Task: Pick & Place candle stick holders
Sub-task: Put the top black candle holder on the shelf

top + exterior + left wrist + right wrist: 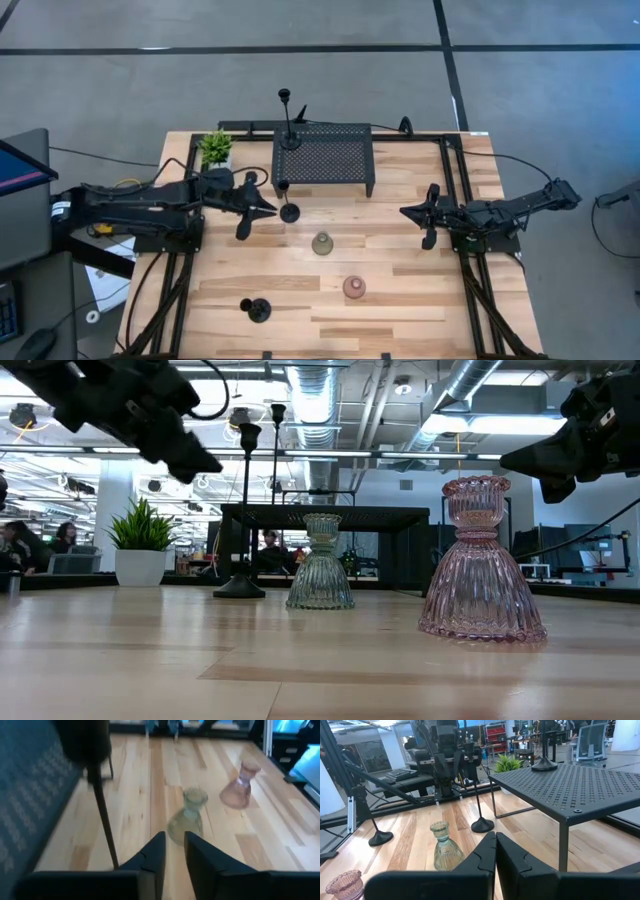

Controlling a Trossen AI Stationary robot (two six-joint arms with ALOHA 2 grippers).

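A slim black candle stick holder [289, 212] stands on its round base on the table, just in front of the black perforated stand [323, 157]. My left gripper [270, 208] is beside its stem [102, 815], open by a narrow gap and holding nothing. Another black holder [288, 140] stands on top of the stand. A third black holder [258, 310] stands near the table's front left. The greenish-grey holder [322, 243] and the pinkish holder [354, 288] stand upright mid-table. My right gripper [405, 212] waits shut at the right.
A small potted plant [215, 148] stands at the far left, beside the stand. Black frame rails [180, 290] run along the table's left and right sides. Bare wood lies between the glass holders and the near edge.
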